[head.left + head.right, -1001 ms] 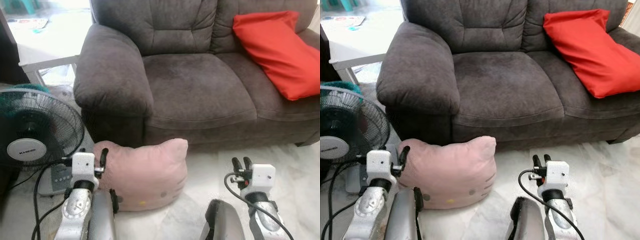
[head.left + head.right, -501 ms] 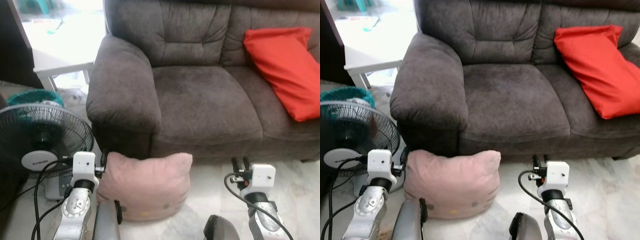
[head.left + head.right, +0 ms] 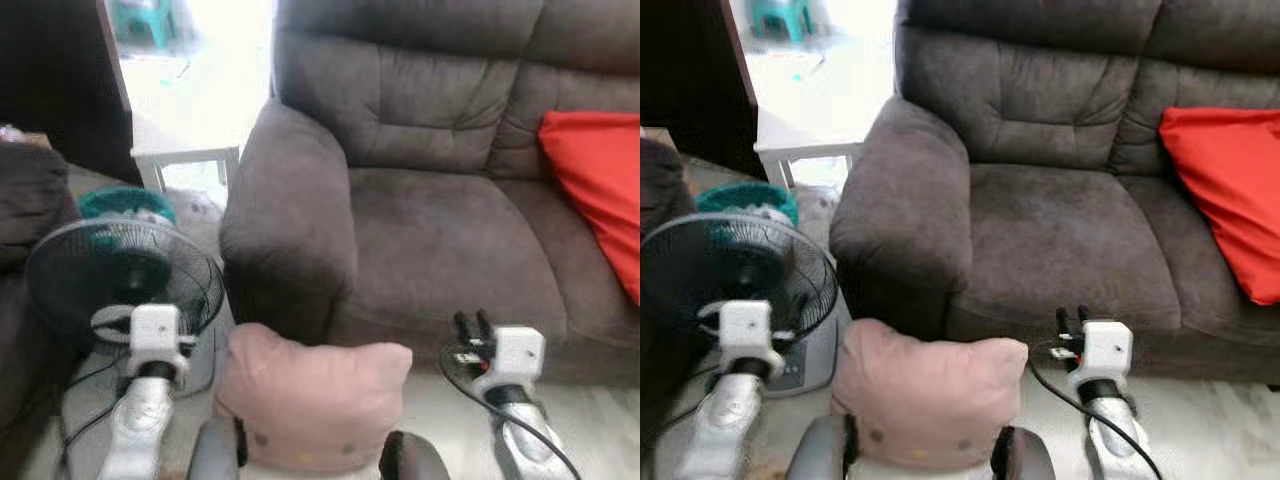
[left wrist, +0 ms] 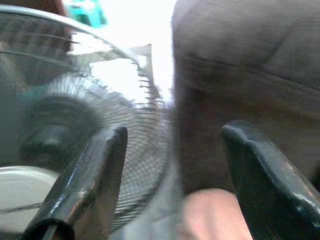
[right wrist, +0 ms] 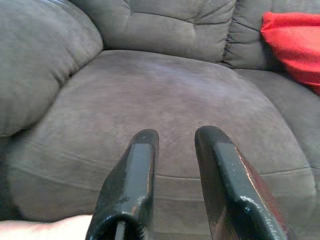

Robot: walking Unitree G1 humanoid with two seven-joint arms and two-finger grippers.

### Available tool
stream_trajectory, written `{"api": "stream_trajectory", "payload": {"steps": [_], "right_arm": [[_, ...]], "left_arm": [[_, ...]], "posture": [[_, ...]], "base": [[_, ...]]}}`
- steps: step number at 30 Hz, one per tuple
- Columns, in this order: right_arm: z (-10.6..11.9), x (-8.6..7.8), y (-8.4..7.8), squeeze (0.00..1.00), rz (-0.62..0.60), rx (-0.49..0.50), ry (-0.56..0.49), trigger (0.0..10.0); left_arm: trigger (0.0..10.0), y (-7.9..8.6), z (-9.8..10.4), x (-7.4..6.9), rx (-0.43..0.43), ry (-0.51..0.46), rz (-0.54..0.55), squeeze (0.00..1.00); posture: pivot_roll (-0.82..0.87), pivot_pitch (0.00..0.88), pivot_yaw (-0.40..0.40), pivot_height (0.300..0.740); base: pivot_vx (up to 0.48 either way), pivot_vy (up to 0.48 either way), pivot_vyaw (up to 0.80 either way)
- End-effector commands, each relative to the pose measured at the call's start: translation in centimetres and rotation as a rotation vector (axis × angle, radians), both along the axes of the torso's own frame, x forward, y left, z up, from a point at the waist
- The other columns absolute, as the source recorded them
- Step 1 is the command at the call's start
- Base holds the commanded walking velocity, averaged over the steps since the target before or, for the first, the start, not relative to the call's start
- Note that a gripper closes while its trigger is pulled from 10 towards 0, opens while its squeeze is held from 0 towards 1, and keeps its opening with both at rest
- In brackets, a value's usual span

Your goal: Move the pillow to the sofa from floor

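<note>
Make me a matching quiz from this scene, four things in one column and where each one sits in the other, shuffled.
1. pink pillow
2. red pillow
3. fan
4. right tool

A. on the sofa seat
B. floor, beside the armrest
C. floor, against the sofa's front
D. raised before the seat's front edge

Pairs: 1-C, 2-A, 3-B, 4-D

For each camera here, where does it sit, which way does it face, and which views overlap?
Head stereo pair: looks down at sofa, pink pillow, fan; both arms visible.
Left wrist: looks along open left pincer at fan, sofa arm.
Right wrist: looks along right pincer at sofa seat, red cushion.
All share the sofa.
</note>
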State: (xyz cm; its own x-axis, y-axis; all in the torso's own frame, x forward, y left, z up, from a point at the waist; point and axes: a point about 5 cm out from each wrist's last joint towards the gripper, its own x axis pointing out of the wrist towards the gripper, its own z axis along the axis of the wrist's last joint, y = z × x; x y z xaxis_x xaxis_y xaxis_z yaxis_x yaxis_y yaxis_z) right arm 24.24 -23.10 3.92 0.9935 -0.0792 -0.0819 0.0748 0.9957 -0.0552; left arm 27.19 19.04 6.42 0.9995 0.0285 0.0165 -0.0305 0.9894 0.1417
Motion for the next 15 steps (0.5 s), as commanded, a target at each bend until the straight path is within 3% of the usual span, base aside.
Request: {"api": "stream_trajectory", "payload": {"steps": [1, 15], "right_arm": [[0.02, 0.34, 0.60, 0.00, 0.014, 0.016, -0.002, 10.0], [-0.20, 0.43, 0.52, 0.00, 0.008, 0.016, 0.009, 10.0]], "left_arm": [[10.0, 0.96, 0.22, 0.02, 0.022, -0.006, 0.017, 0.00], [10.0, 0.27, -0.02, -0.07, -0.004, 0.015, -0.056, 0.00]], "posture": [[0.11, 0.000, -0.104, 0.429], [0.12, 0.000, -0.107, 0.429]], "base": [[0.285, 0.000, 0.00], [0.257, 0.000, 0.00]]}}
